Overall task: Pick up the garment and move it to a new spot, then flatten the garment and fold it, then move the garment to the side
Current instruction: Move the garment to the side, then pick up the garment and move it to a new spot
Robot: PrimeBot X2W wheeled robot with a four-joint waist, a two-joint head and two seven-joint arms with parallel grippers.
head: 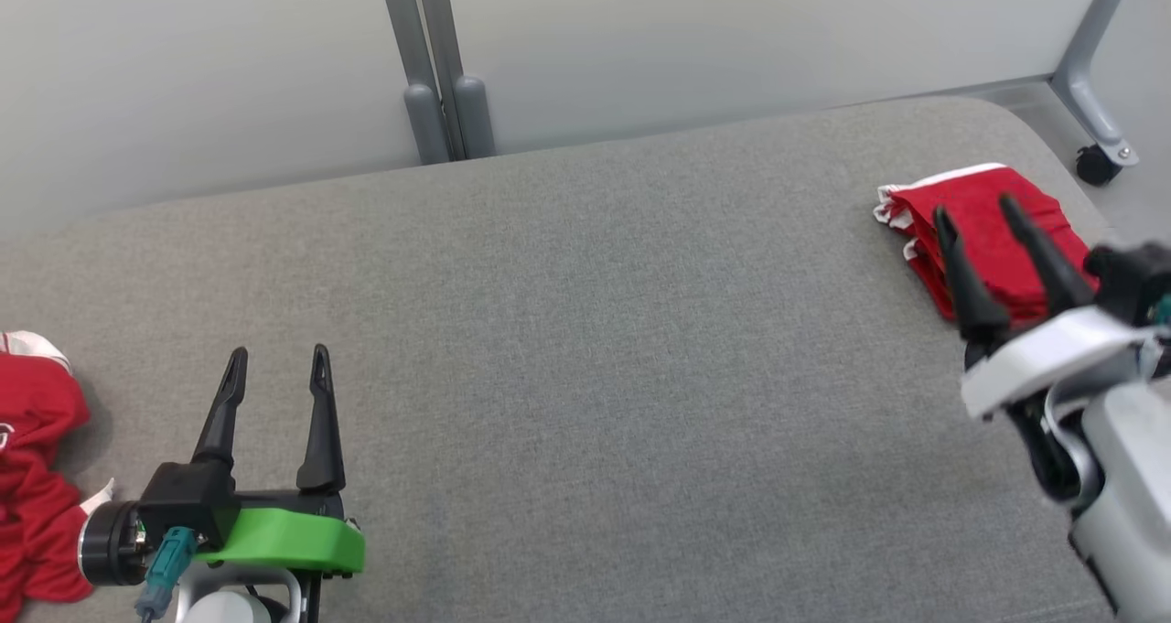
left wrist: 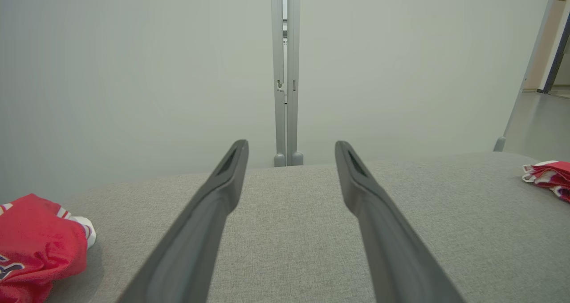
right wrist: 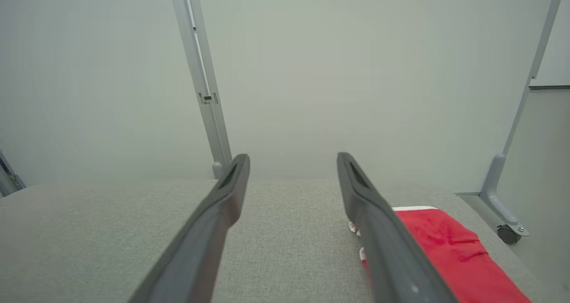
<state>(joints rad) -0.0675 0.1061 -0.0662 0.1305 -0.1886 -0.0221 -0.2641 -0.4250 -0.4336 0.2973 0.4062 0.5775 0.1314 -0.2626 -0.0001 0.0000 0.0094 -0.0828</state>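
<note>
Left gripper [head: 280, 358] on its green bracket is nearest, low left in the head view, with its long dark fingers spread and nothing between them, over the grey woven fabric surface [head: 585, 349]. Right gripper [head: 975, 209] is at the far right, jaws also apart and empty. It overlaps the folded red garment with white trim [head: 983, 239] near the surface's right end, but they don't touch. A crumpled red garment with white patches [head: 32, 422] lies at the left edge, near the left gripper but apart from it. Judgement: the folded piece looks finished and set aside. The crumpled one looks unhandled, so its pick-up, flattening, folding and moving aside are all left. Left wrist view: spread fingers over bare fabric, crumpled pile low left, folded piece far right. Right wrist view: spread fingers, folded piece partly behind the right-hand finger. Room: pale grey partition panels [head: 732, 37] behind, paired grey metal posts [head: 439, 83], and an angled grey leg [head: 1089, 65] with a black castor [head: 1090, 164] at right.
</note>
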